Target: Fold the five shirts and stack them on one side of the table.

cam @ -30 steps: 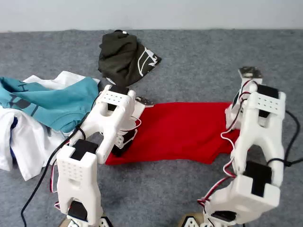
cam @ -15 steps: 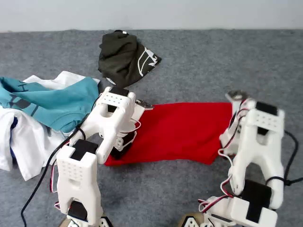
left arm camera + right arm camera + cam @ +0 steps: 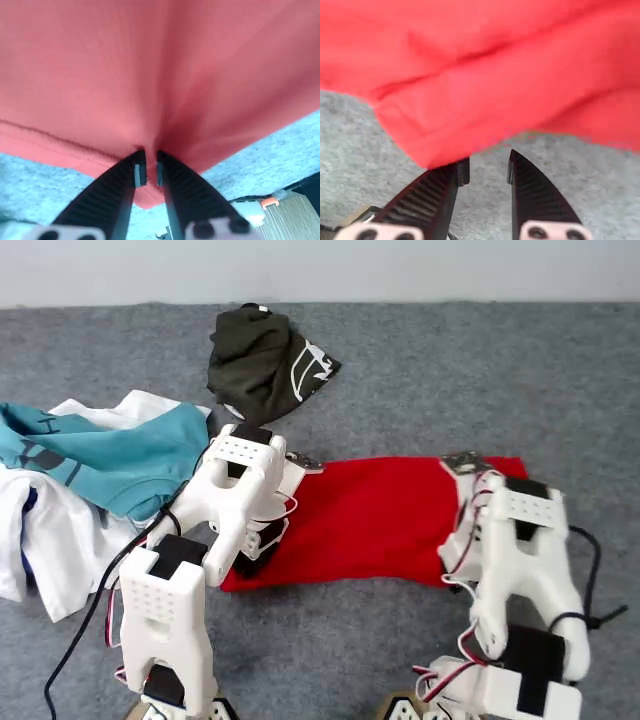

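Your right gripper (image 3: 487,167) has shifted inward over the right end of the red shirt (image 3: 370,520), jaws parted, holding nothing. Left gripper (image 3: 147,162): clamped on its left hem, toward the near edge of the table (image 3: 500,360).

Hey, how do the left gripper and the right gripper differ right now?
The left gripper is shut, pinching the red shirt near its hem; the right gripper is open, with grey table showing between its jaws. The left gripper sits at one end of the red shirt, the right gripper at the opposite end. Both point at that shirt.
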Available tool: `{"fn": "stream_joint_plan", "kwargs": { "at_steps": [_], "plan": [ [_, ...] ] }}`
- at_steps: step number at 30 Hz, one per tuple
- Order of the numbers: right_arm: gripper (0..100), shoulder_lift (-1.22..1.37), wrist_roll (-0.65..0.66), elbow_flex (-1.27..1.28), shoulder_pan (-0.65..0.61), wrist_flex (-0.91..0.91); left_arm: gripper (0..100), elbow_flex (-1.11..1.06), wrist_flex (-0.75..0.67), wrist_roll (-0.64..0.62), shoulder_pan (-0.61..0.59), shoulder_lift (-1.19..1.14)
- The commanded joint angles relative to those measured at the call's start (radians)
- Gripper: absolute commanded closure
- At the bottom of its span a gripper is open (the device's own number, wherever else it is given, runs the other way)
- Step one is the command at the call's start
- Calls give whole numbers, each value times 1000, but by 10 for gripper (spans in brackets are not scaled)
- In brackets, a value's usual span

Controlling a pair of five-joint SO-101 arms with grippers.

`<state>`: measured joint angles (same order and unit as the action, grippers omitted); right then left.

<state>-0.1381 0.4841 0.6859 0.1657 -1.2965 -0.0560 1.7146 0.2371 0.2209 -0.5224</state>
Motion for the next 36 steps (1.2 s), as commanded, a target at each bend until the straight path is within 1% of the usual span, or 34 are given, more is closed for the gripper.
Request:
{"fn": "stream_joint_plan", "kwargs": {
  "at_steps": [1,7,11,15,26,29,34,36],
  "plan": [
    [873,-44,-26,-3,-54,31,952,-2,2,6,9,5],
    [873,-45,-71,-23,-90,64,952,-2,2,8,8,5],
    [874,-45,-97,-68,-105,54,952,-2,2,8,8,5],
    [874,-45,-97,-118,-107,58,952,-2,2,8,8,5],
    [874,-36,-158,-180,-107,185,952,-2,0,8,8,3],
    [874,-36,-187,-180,-134,214,952,-2,0,8,9,3],
    [874,-36,-190,-178,-226,269,952,-2,0,8,9,3],
    [874,-39,-187,-180,-240,295,952,-2,0,8,9,3]
  ]
}}
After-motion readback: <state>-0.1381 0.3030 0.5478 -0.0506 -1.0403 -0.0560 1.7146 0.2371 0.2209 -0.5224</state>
